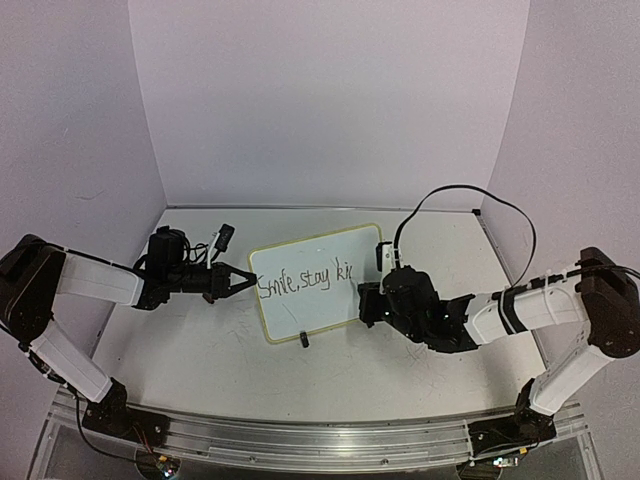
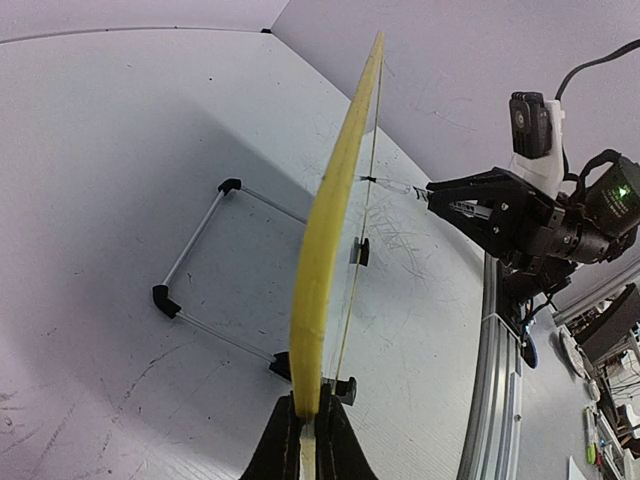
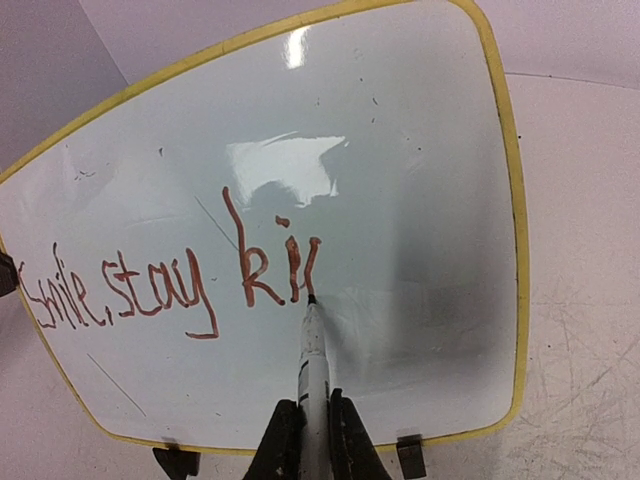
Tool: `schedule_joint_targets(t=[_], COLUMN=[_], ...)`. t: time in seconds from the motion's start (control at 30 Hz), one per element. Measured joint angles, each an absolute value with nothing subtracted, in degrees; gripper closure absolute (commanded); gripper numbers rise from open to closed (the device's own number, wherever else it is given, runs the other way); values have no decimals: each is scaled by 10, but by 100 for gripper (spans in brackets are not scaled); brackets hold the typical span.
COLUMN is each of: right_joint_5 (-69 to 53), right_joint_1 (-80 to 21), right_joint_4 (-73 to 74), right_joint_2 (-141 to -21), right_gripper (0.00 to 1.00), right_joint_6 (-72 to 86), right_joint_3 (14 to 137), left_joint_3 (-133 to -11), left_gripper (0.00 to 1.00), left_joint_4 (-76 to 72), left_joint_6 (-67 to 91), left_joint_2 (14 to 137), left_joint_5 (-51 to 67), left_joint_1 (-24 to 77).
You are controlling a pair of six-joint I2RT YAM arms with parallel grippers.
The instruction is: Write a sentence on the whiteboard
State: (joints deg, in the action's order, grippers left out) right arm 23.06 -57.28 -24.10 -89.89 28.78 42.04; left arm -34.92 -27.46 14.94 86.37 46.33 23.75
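The whiteboard stands tilted on its wire stand in mid-table, with a yellow rim and black clip feet. My left gripper is shut on the board's left edge; the left wrist view shows its jaws clamped on the yellow rim. My right gripper is shut on a white marker whose tip touches the board. The sentence reads "Smile, stay ki" plus the first strokes of another letter. It also shows in the top view.
The wire stand juts out behind the board. Side and back walls enclose the table. An aluminium rail runs along the near edge. A black cable loops above the right arm.
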Motion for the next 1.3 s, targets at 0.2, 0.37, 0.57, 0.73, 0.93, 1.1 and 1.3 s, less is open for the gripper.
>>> schedule_joint_targets(t=[0.2,0.37,0.57,0.73,0.93,1.1,1.3], right_joint_5=[233,236,238,242,246,246,246], right_joint_1=[-573,-569,-566,-561,-557,-556,-556], right_joint_4=[-241,-243,-244,-246,-250,-250,-247], right_joint_2=[-899,-899,-899,-899,-900,-900,-900], right_gripper=[100,100,100,100,100,100,100], right_joint_6=[284,281,272,268,264,264,274], right_joint_3=[422,427,431,439,444,444,444], left_joint_3=[-349,-349,-349,-349,-349,-349,-349], left_gripper=[100,100,100,100,100,100,100], left_joint_4=[-275,-275,-274,-274,-274,-274,-274], left_joint_6=[149,149,149,149,149,149,149], left_joint_2=[864,864,864,864,864,864,864], left_joint_5=[463,463,463,463,463,463,463], left_joint_1=[237,237,237,237,237,237,237])
